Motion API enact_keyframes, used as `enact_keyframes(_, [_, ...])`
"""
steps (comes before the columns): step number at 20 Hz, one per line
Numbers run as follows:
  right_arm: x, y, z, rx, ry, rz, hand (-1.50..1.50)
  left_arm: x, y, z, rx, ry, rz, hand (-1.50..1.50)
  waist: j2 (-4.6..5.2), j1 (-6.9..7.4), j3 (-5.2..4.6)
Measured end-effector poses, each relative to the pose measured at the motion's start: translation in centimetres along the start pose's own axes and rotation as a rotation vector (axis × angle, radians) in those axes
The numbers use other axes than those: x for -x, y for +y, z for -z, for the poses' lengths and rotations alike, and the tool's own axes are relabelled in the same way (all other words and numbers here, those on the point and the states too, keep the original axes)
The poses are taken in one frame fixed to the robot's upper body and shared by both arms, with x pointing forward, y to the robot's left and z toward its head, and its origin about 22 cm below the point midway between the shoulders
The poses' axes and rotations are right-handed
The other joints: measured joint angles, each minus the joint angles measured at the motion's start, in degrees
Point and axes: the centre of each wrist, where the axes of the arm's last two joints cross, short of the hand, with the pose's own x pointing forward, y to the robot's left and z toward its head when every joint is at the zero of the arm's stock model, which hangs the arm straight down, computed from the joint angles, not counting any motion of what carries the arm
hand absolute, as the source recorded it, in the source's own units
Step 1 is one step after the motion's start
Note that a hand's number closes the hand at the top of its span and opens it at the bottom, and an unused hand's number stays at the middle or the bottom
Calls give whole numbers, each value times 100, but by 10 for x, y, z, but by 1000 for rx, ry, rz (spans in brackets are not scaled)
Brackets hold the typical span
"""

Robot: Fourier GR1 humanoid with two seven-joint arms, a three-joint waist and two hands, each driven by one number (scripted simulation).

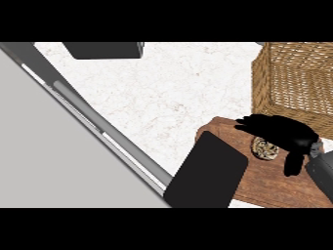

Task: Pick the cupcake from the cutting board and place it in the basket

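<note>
I'm seeing the right hand (282, 133) hovering over the cutting board (270, 183), fingers open and stretched out past the cupcake (265, 148), which is still sitting on the board near its basket-side edge. Can't tell if the fingers are actually touching it yet. I'm judging the cupcake light, soft and crushable on top, so I'm aiming for the stiffer sides low down, not the topping. Board is brown wood grain, flat and rectangular; a black slab (206, 172) is lying across its far-from-basket end. Basket (302, 80) is woven wicker, just beyond the board.
</note>
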Motion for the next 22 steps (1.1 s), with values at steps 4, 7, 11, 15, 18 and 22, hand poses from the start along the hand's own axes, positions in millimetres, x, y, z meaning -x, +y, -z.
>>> enact_keyframes(4, [5,9,4,-6,5,-3,150,0,0,0,-5,-1,5,0,3,7,3])
enact_keyframes(7, [4,13,8,10,-28,-50,150,0,1,1,-4,2,6,0,4,7,5])
enact_keyframes(11, [6,12,8,43,-52,-124,150,-3,-1,2,-9,19,8,0,2,4,3])
enact_keyframes(15, [6,12,10,70,-33,-137,150,0,2,-1,-4,12,9,0,-4,-7,-6])
enact_keyframes(18, [-8,22,25,108,134,-61,150,1,5,-3,-14,18,6,0,-36,-66,-45])
enact_keyframes(22, [-26,28,45,151,421,63,150,2,9,-8,-35,25,-2,0,-89,-161,-111])
